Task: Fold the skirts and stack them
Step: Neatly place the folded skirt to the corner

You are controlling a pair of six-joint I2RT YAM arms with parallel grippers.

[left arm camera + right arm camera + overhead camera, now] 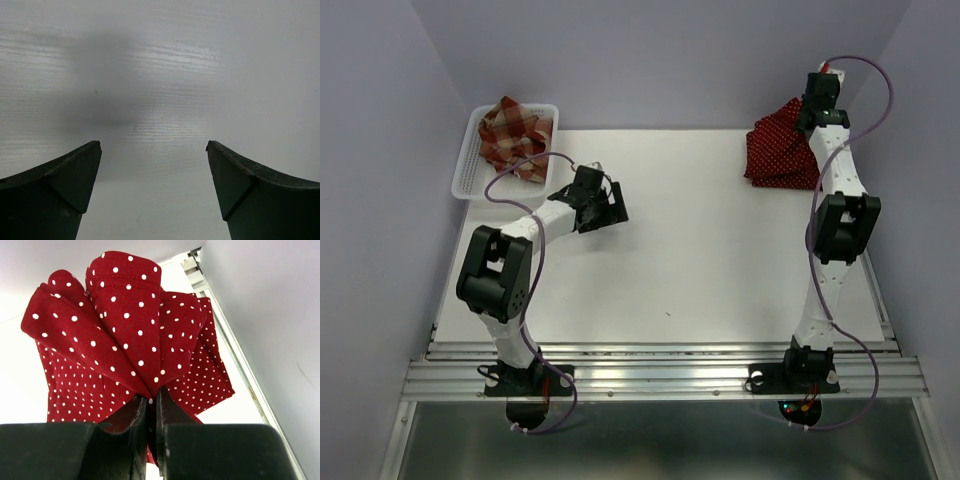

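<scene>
Dark red polka-dot skirts [778,150] lie in a pile at the table's far right. My right gripper [807,118] is shut on a bunched fold of a polka-dot skirt [120,325], pinched between the jaws and lifted above the flat one [75,385] beneath. The plaid skirt [515,136] lies crumpled in the white basket [468,170] at the far left. My left gripper [610,200] is open and empty over bare table, right of the basket. In the left wrist view only its fingertips [80,170] and the table show.
The white table top [680,250] spans the middle. A metal rail [660,375] runs along the near edge by the arm bases. Lilac walls close in on both sides; the right wall stands close to the polka-dot pile.
</scene>
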